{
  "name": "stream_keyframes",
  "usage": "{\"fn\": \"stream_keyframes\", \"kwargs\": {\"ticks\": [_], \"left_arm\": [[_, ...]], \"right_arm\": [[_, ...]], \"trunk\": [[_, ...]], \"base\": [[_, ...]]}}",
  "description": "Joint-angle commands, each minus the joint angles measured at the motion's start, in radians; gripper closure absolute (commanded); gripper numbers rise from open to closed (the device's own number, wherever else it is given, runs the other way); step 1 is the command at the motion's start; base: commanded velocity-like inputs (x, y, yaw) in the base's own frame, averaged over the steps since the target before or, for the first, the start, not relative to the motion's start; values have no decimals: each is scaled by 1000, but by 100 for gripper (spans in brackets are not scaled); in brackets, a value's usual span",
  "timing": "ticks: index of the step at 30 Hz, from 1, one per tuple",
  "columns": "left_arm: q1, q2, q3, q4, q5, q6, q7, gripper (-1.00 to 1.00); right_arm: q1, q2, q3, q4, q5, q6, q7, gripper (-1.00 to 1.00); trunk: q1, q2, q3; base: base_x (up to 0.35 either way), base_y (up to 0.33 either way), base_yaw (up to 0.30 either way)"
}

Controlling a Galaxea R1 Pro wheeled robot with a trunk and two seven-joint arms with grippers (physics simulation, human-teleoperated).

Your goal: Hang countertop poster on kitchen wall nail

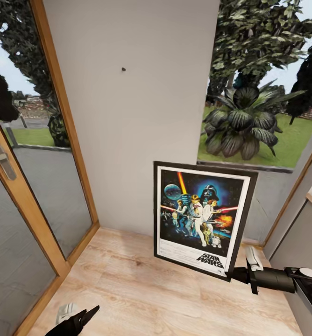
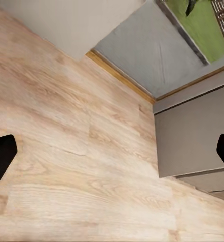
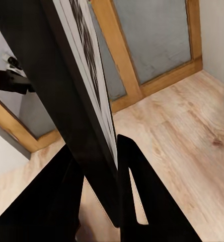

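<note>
Left gripper (image 1: 83, 317): low at the left over the wood floor (image 1: 142, 289), fingers apart, nothing between them.
Glass door (image 1: 30, 186): wooden frame, metal handle (image 1: 2, 161), standing left of the wall.
Wall nail (image 1: 123, 69): one dark dot high on the pale wall (image 1: 132, 116), bare.
Poster (image 1: 200, 215): held upright clear of the floor, below and right of the nail, slightly tilted.
Right gripper (image 1: 242, 270): clamped on the poster's lower right corner; the right wrist view shows fingers (image 3: 142, 201) either side of the frame edge.
</note>
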Motion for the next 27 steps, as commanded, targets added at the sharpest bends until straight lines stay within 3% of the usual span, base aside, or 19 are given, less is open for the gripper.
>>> {"fn": "stream_keyframes", "kwargs": {"ticks": [1,2,7,9,11,13,19,21,27], "left_arm": [[-1,0,0,1,3,-3,-2,-100],[-1,-12,4,2,1,-7,2,-100],[-1,-11,2,70,0,-5,13,-100],[-1,-9,2,94,0,-4,17,-100],[-1,-5,1,110,0,-3,18,-100],[-1,3,0,114,0,-5,16,-100],[-1,11,-1,116,-1,-8,11,-100],[-1,33,1,120,-1,-9,9,-100],[-1,72,2,124,0,-8,7,-100]], "right_arm": [[-1,0,0,0,-6,3,4,100],[-1,32,-1,-31,-29,10,1,100],[-4,78,2,-169,-30,46,-46,100],[-6,97,3,-250,-28,125,-84,100],[-19,128,5,-397,-29,282,-182,100],[-61,167,6,-479,-32,366,-270,100],[-145,214,7,-530,-34,419,-401,100],[-209,234,23,-533,-31,465,-449,100],[-330,255,81,-523,-24,608,-471,100]], "trunk": [[1,-2,-2],[1,-2,-2],[1,-2,-2],[1,-2,-2],[1,-2,-2],[1,-2,-2],[1,-2,-2],[1,-2,-2],[1,-2,-2]], "base": [[165,99,0],[22,13,0],[9,5,0],[3,2,0],[1,0,0],[0,0,0],[0,0,0],[0,0,0],[0,0,0]]}}
